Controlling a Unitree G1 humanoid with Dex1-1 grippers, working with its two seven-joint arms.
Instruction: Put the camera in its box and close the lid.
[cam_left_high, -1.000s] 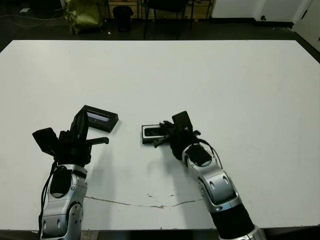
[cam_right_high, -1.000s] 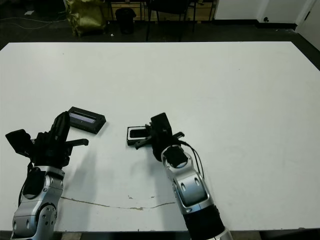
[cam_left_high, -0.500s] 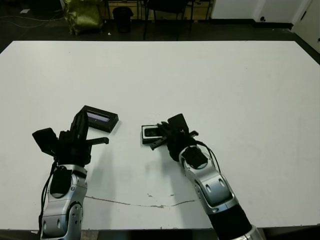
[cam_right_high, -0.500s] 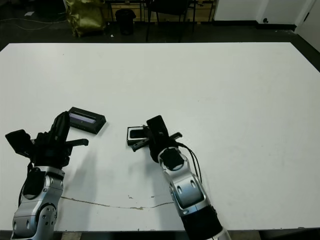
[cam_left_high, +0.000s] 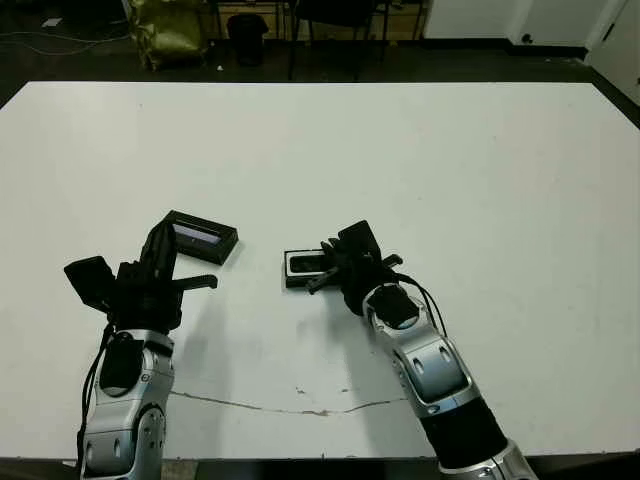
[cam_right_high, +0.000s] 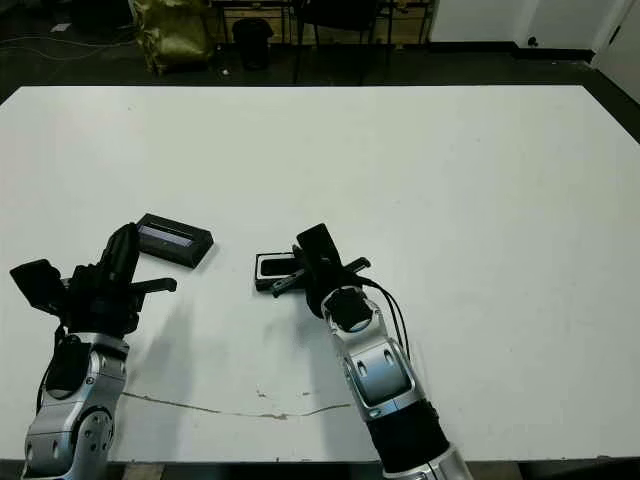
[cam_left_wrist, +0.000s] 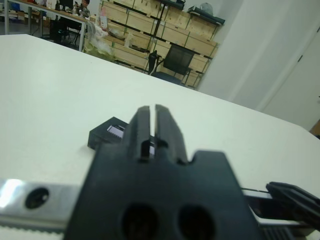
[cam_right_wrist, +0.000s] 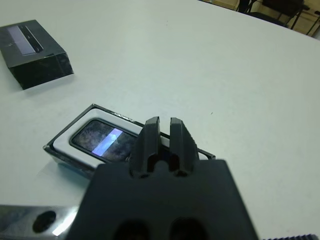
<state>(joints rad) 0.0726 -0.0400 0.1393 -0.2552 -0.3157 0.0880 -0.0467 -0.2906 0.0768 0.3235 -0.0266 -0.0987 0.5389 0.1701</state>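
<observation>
With the slim black camera (cam_right_wrist: 102, 141) lying in the white-lined box (cam_right_wrist: 67, 141) at centre frame, both nearly closed, empty end effectors, right (cam_right_wrist: 164, 131) and left (cam_left_wrist: 149, 116), awaited fetching the black lid (cam_left_high: 200, 238) at left.

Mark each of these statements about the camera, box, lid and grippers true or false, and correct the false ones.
1. The camera lies inside the box. True.
2. The lid is already on the box. False: it rests on the table apart from the box, on the robot's left side.
3. The right gripper is over the box with its fingers close together. True.
4. The left gripper is holding the lid. False: its fingers are nearly together with nothing between them, and the lid sits on the table beyond them.
5. The box stands on top of the lid. False: both sit separately on the white table.
</observation>
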